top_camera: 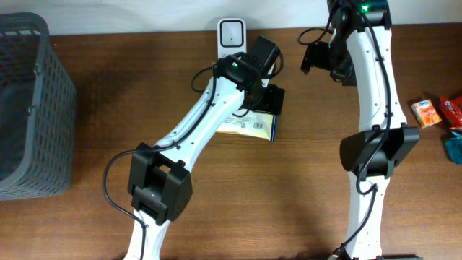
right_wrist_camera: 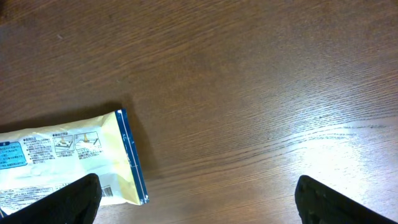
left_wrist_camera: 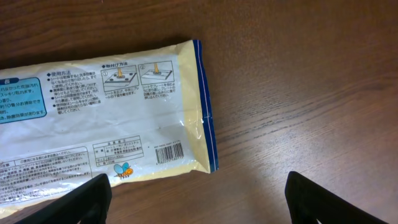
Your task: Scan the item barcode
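Dark wood table [top_camera: 289, 202] fills every view. Nearest the arm bases it is bare. Mid-table the packet [left_wrist_camera: 112, 124] lies flat with its printed back up and the barcode [left_wrist_camera: 169, 152] plain to see near its blue-edged end.

Left gripper [left_wrist_camera: 199, 186] hangs just above that end, jaws spread wide and holding nothing; the packet rests on the wood, not in a grip. Right gripper [right_wrist_camera: 199, 193] hovers over bare table just beside the packet, equally spread and empty.

Farther back, the white scanner [top_camera: 232, 35] stands at the table's far edge, close behind the packet.

My reading: the barcode faces the ceiling and no gripper holds the packet, so nothing shows a scan made. Left to do would be gripping the packet and turning its code toward the scanner.
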Action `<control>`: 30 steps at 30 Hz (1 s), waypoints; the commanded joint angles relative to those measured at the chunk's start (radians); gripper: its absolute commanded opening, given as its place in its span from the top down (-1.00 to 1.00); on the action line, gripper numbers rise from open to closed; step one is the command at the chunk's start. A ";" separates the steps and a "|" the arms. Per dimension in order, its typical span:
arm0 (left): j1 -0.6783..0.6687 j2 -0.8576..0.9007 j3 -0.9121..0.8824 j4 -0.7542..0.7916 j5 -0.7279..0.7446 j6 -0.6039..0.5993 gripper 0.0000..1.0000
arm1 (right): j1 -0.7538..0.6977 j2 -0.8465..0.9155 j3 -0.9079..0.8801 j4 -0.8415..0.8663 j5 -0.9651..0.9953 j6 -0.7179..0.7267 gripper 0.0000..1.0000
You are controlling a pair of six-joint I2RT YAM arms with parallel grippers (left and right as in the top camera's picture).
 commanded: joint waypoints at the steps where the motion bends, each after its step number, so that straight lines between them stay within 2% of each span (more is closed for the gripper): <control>1: 0.058 -0.008 0.089 -0.028 0.021 0.000 -0.52 | -0.006 -0.004 0.008 -0.003 0.016 0.004 -0.97; 2: 0.089 -0.010 0.108 -0.059 0.019 0.000 -0.17 | -0.006 -0.005 0.008 -0.003 0.016 0.004 -0.97; 4: 0.183 -0.006 0.101 -0.153 -0.036 0.000 0.74 | -0.006 -0.004 0.008 -0.003 0.016 0.004 -0.97; 5: 0.218 -0.001 0.077 -0.179 -0.035 0.000 0.92 | -0.006 -0.004 0.008 -0.003 0.016 0.004 -0.97; 6: 0.228 0.005 0.037 -0.179 -0.035 0.000 0.98 | -0.006 -0.004 0.008 -0.003 0.016 0.004 -0.97; 9: 0.209 0.059 -0.105 -0.076 -0.020 -0.005 1.00 | -0.006 -0.004 0.008 -0.003 0.016 0.004 -0.97; 11: 0.207 0.126 -0.125 -0.021 -0.020 -0.056 1.00 | -0.006 -0.004 0.008 -0.003 0.016 0.004 -0.97; 14: 0.207 0.180 -0.125 0.014 -0.084 -0.056 1.00 | -0.006 -0.005 0.008 -0.003 0.016 0.004 -0.97; 15: 0.209 0.180 -0.125 0.027 -0.146 -0.095 1.00 | -0.006 -0.004 0.008 -0.003 0.016 0.004 -0.97; 16: 0.219 0.180 -0.125 0.045 -0.183 -0.193 1.00 | -0.006 -0.004 0.008 -0.003 0.016 0.004 -0.97; 18: 0.240 0.180 -0.125 0.066 -0.180 -0.288 1.00 | -0.006 -0.004 0.008 -0.003 0.016 0.004 -0.97; 22: 0.266 0.158 -0.060 0.073 0.161 -0.288 1.00 | -0.006 -0.004 0.008 -0.003 0.016 0.004 -0.97; 24: 0.256 0.136 -0.035 0.066 0.372 -0.175 1.00 | -0.006 -0.004 0.008 -0.003 0.016 0.004 -0.97; 25: 0.243 0.135 -0.035 0.034 0.409 -0.174 1.00 | -0.006 -0.004 0.008 -0.003 0.016 0.004 -0.97; 27: 0.184 0.136 -0.040 -0.042 0.373 -0.152 1.00 | -0.006 -0.004 0.008 -0.003 0.016 0.004 -0.97; 29: 0.135 0.139 -0.043 -0.085 0.132 -0.160 1.00 | -0.006 -0.004 0.008 -0.003 0.016 0.004 -0.97; 30: 0.117 0.140 -0.050 -0.093 0.117 -0.160 1.00 | -0.006 -0.005 0.008 -0.003 0.016 0.004 -0.97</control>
